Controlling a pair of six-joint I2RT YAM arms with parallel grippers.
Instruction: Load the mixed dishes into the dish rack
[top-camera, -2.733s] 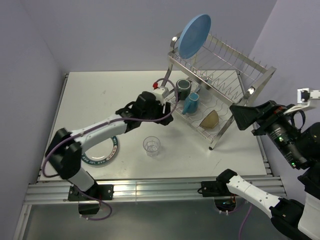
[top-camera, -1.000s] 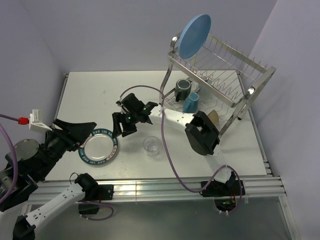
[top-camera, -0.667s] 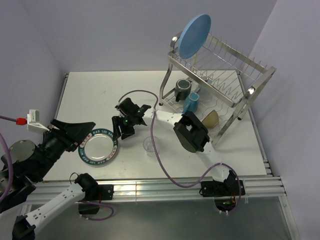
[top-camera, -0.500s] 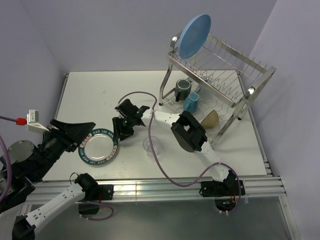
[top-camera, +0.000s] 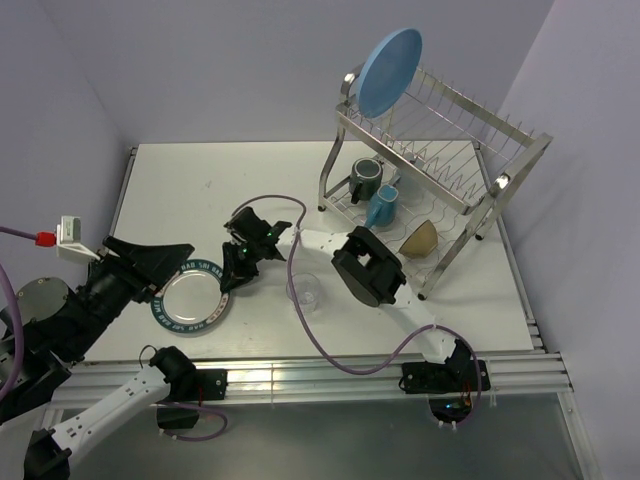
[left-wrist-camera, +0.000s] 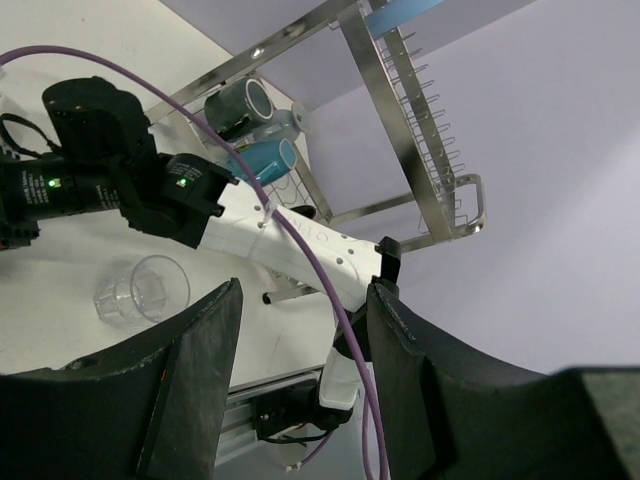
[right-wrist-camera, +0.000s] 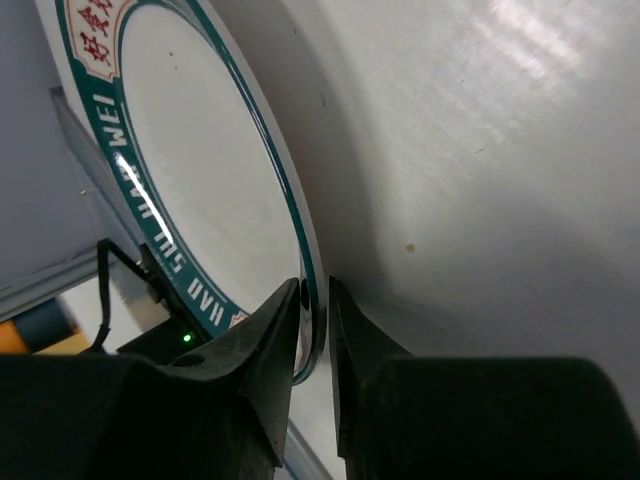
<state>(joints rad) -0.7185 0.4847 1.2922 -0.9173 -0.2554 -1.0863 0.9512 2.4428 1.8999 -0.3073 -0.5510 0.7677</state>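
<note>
At table's left front, right gripper (right-wrist-camera: 310, 300) jaws just narrowed from wide, now pinching rim of lettered plate (top-camera: 190, 300). Plate on table, well apart from dish rack (top-camera: 440, 150). Left gripper (left-wrist-camera: 300, 340) spread, empty. Lift looks next.

The white plate with teal lettered rim (right-wrist-camera: 190, 180) fills the upper left and centre, beside the pale counter (right-wrist-camera: 480, 200) on the right. At bottom centre, the right hand (right-wrist-camera: 310, 305) pinches its rim between two dark fingers (right-wrist-camera: 265, 350).
</note>
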